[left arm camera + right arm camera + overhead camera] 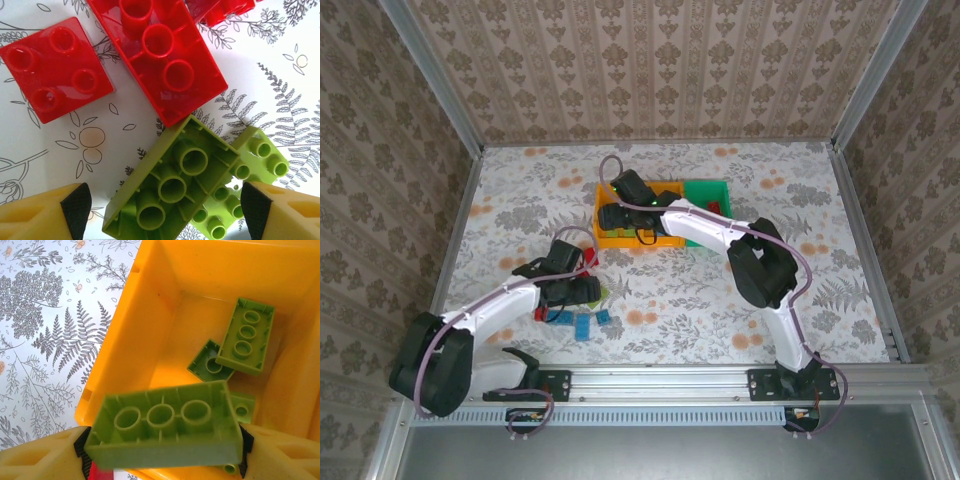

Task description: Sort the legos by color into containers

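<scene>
My left gripper hovers open, low over the table. Its black pads straddle an upside-down lime green lego without touching it. A second lime lego, studs up, lies against it by the right pad. Three red legos lie just beyond. My right gripper hangs above the orange-yellow container, shut on a lime green lego held hollow side toward the camera. Other lime legos lie inside that container.
A green container joins the orange ones on the right and has red pieces in it. Blue legos lie on the flowered table near the left arm. Patterned walls and metal rails enclose the table.
</scene>
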